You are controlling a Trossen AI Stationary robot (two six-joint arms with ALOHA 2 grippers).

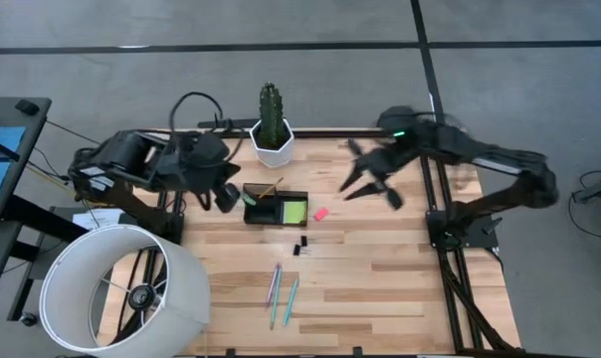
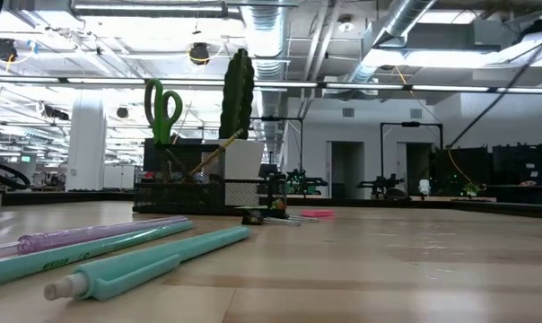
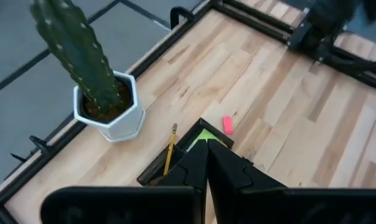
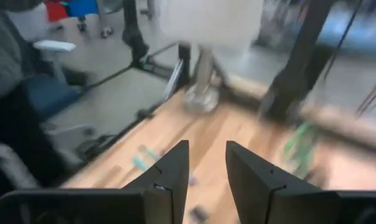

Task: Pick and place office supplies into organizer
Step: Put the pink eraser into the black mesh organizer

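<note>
The black organizer (image 1: 276, 207) stands on the wooden table in front of the cactus pot. It holds a lime-green sticky-note pad (image 1: 294, 211), a pencil (image 3: 170, 149) and green-handled scissors (image 2: 163, 111) that stand upright in it. A pink eraser (image 1: 320, 213) lies just right of it, and black binder clips (image 1: 300, 246) lie nearer the front. Purple and teal pens (image 1: 281, 286) lie side by side near the front edge. My left gripper (image 3: 206, 152) hangs shut above the organizer's left end. My right gripper (image 1: 370, 185) is open and empty, high over the middle of the table.
A white hexagonal pot with a tall cactus (image 1: 272, 129) stands at the far edge behind the organizer. A big white lampshade (image 1: 121, 288) lies over the near left corner. Bare wood stretches across the table's right half.
</note>
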